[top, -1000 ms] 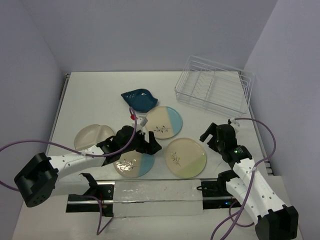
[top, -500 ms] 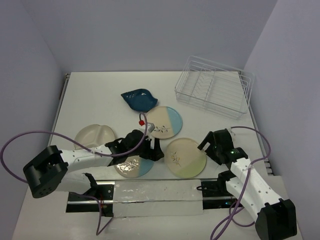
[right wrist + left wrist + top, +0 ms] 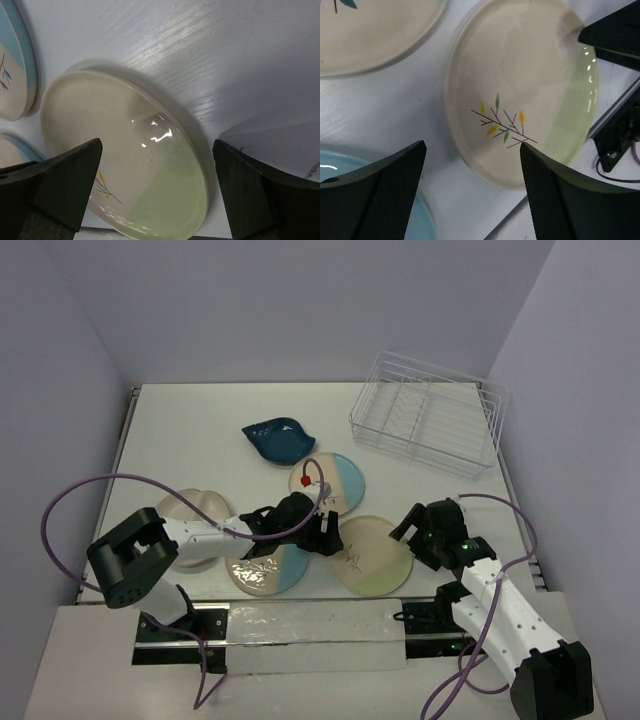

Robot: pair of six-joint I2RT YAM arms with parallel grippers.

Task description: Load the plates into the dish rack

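Green-half plate [image 3: 372, 554] lies flat on the bench [image 3: 200, 430], right of centre, just beside the near edge and well apart from the dish rack [image 3: 428, 425] at far right. Left claw [image 3: 324, 539] sits at its left rim and right claw [image 3: 410, 530] at its right rim, both spread apart and holding nothing. Likely step: grip the rim. The right side is freer, since the far blue-half plate [image 3: 328, 483] and near blue-half plate [image 3: 265, 570] crowd the left. Open bench runs far-right to the rack.

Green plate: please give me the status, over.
Left gripper open, right gripper open, both over green plate. Plate flat on table, not gripped. Dish rack empty. Blue-half plates crowd the left side.
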